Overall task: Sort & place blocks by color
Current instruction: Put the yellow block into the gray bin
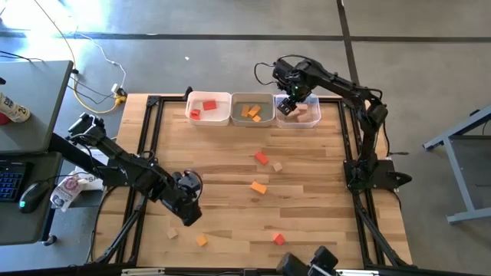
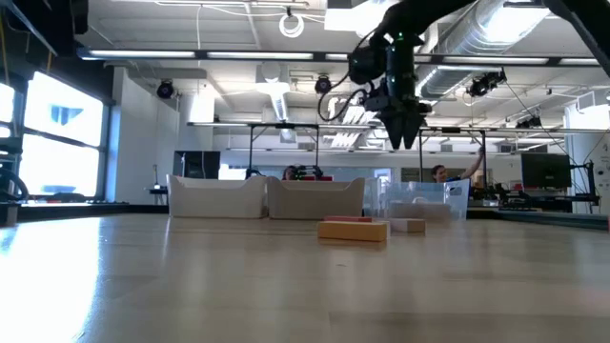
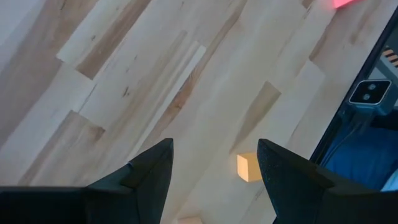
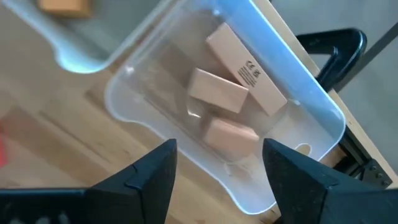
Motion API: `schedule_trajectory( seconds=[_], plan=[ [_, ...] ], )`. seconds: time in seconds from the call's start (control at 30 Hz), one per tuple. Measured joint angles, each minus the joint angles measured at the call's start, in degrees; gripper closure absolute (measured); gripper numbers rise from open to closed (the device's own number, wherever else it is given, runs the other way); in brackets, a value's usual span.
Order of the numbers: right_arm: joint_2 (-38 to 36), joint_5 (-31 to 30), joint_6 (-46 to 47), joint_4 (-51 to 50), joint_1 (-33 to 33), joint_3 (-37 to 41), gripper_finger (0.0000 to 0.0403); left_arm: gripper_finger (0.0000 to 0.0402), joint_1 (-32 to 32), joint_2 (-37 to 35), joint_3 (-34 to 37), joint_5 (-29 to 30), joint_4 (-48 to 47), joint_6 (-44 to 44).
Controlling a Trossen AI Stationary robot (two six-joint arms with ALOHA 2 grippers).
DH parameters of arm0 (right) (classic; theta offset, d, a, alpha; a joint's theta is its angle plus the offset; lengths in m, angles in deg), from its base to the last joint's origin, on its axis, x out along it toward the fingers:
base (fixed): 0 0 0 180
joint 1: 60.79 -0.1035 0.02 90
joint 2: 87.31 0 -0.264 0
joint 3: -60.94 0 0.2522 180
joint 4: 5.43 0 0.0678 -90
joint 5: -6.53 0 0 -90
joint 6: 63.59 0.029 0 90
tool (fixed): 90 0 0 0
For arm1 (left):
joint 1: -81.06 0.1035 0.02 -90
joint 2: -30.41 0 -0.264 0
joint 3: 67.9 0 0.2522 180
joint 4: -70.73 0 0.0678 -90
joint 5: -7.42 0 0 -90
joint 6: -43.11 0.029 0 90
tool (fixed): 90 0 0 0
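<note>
My right gripper [image 1: 288,105] hangs open and empty over the clear bin [image 1: 314,119] at the far edge. Three pale wood blocks [image 4: 219,90] lie in that bin below its fingers [image 4: 219,146]. The low view shows it well above the bins [image 2: 400,129]. My left gripper [image 1: 186,201] is open over the near left of the table and holds nothing. Past its fingers [image 3: 214,146] an orange-yellow block [image 3: 249,167] lies on the wood. Loose on the table are a red block [image 1: 262,158], a pale block [image 1: 277,165], an orange block [image 1: 258,186], a pale block [image 1: 172,232], an orange block [image 1: 201,240] and a red block [image 1: 278,239].
Three bins stand in a row at the far edge: a white bin [image 1: 221,118] with red blocks, a grey bin [image 1: 238,115] with orange blocks, then the clear bin. A black frame [image 1: 149,123] borders the table. A desk with a mouse and keyboard [image 1: 23,184] stands beyond the left edge.
</note>
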Motion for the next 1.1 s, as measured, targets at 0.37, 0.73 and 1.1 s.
schedule_trajectory(
  seconds=[0.37,0.73,1.1],
  plan=[
    [-2.01,-0.17,2.59,0.42,-6.81,0.00,0.0179,0.0183,-4.05,4.48,0.00,2.02,3.80,-4.52],
    [-1.99,-0.35,4.89,1.30,-11.34,0.00,0.0179,0.0183,-7.15,10.04,0.00,2.65,9.63,-6.49],
    [-1.99,-5.11,6.40,1.76,-13.46,0.00,0.0179,0.0183,-10.95,13.30,0.05,5.05,11.47,-12.08]
  ],
)
